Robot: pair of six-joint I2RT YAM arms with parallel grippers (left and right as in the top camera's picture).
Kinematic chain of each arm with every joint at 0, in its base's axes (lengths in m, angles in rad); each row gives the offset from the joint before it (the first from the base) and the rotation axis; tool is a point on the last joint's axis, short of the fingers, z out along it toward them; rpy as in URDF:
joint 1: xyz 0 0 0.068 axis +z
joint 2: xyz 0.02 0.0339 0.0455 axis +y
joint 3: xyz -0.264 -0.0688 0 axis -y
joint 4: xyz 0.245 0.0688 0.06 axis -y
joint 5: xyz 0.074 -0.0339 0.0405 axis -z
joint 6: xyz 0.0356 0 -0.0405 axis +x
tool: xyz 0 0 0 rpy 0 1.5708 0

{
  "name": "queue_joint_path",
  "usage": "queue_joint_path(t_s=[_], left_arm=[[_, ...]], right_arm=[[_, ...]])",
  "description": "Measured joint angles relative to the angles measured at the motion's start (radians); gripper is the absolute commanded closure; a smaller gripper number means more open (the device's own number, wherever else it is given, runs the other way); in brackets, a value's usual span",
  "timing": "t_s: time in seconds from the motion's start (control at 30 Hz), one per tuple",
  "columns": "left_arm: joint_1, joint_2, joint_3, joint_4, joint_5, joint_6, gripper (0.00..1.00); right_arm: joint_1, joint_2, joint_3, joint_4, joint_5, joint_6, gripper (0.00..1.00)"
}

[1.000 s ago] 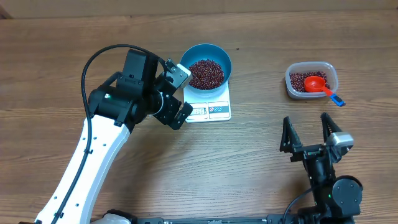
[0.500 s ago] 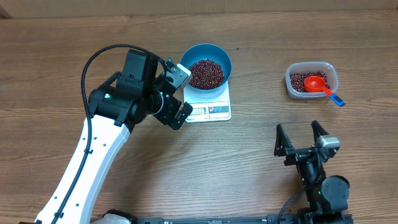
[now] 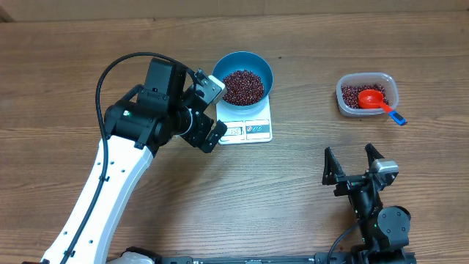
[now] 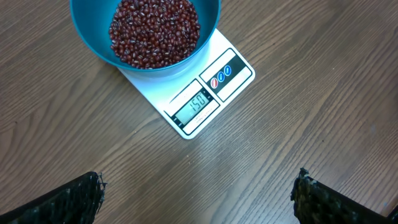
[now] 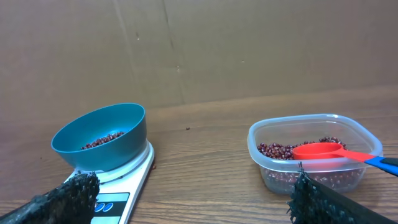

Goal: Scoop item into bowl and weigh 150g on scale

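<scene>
The blue bowl (image 3: 220, 70) stands on the white scale (image 3: 256, 130) and holds a heap of dark red beans (image 3: 242, 86). In the left wrist view the bowl (image 4: 87, 34), the beans (image 4: 155, 31) and the scale (image 4: 233, 65) lie ahead, and the display reads 150. My left gripper (image 3: 220, 111) hovers just left of the scale, open and empty, its fingertips (image 4: 84, 193) far apart. My right gripper (image 3: 352, 163) is near the front right, open and empty. It faces the back of the table, between the scale and the tub.
A clear plastic tub (image 3: 392, 92) at the right back holds more beans and a red scoop (image 3: 371, 99) with a blue handle tip. In the right wrist view the tub (image 5: 267, 140) and scoop (image 5: 323, 151) sit ahead on the right. A brown wall stands behind.
The right arm has come down a little, still open. The left arm, bowl and scale have not moved.
</scene>
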Motion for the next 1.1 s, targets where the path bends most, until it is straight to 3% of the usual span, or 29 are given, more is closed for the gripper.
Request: queue_joint_path(t_s=[0.67,0.83,1.1], left_arm=[[0.000,-0.013,-0.002,-0.042,-0.005,0.000,0.00],[0.019,-0.134,-0.080,0.125,-0.007,-0.006,0.00],[0.144,-0.456,-0.434,0.507,-0.007,-0.148,0.00]], right_arm=[[0.000,0.000,0.000,0.000,0.000,0.000,0.00],[0.000,0.000,0.000,0.000,0.000,0.000,0.00],[0.000,0.000,0.000,0.000,0.000,0.000,0.00]])
